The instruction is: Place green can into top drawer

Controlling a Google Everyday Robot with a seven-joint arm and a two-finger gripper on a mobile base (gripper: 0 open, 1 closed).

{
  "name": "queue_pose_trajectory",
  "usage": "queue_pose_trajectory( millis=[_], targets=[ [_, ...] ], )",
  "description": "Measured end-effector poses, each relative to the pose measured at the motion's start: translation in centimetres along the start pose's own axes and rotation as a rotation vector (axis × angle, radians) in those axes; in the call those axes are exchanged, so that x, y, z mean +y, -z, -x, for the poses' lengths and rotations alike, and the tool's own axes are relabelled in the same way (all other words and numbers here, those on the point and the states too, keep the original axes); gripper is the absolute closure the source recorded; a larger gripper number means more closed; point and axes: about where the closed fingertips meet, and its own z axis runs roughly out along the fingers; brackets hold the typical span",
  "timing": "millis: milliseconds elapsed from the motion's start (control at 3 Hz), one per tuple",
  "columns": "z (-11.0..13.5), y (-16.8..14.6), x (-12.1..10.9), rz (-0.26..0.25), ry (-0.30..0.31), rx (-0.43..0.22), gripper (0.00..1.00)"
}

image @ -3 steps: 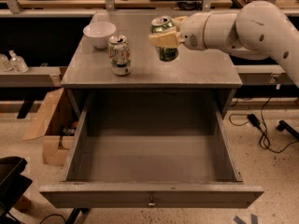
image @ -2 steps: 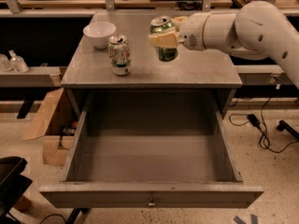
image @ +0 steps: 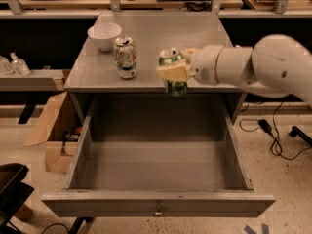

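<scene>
**A:** What is over on the left?

**B:** A cardboard box point(image: 48, 130) on the floor beside the cabinet, with its flaps open.

**A:** And on the worktop point(image: 161, 28)?

**B:** A white bowl point(image: 104, 34) stands at the left. Just to its right and nearer the front is a white-and-green can point(image: 126, 57), upright.

**A:** Where is the green can point(image: 171, 57)?

**B:** Further right, in the claw point(image: 178, 65). It is clamped upright between two pale fingers point(image: 171, 72), one across its front and one behind. It hangs at the worktop's front edge, with its base below that edge and over the back of the top drawer point(image: 156, 204).

**A:** How does the drawer stand?

**B:** Pulled far out toward the camera, with its small knob point(image: 157, 212) in the middle of the front panel.

**A:** And on the right?

**B:** The white arm point(image: 258, 67) reaches in from that side, level with the worktop. A black cable point(image: 273, 138) lies on the floor below it.
</scene>
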Motion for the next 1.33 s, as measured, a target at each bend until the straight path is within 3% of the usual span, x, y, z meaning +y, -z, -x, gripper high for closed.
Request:
queue_pose_trajectory(
  millis=[333, 667, 1000, 1333],
  targets=[
    [-3.2, 0.4, 3.9, 0.062, -0.057, -0.029, 1.00],
    [-7.4, -2.0, 6.8, 0.123, -0.053, -0.090, 1.00],
    [-12.7, -5.9, 7.9, 0.208, -0.006, -0.148, 1.00],
    [-16.9, -8.8, 7.9, 0.248, 0.004, -0.172, 1.00]
  ],
)
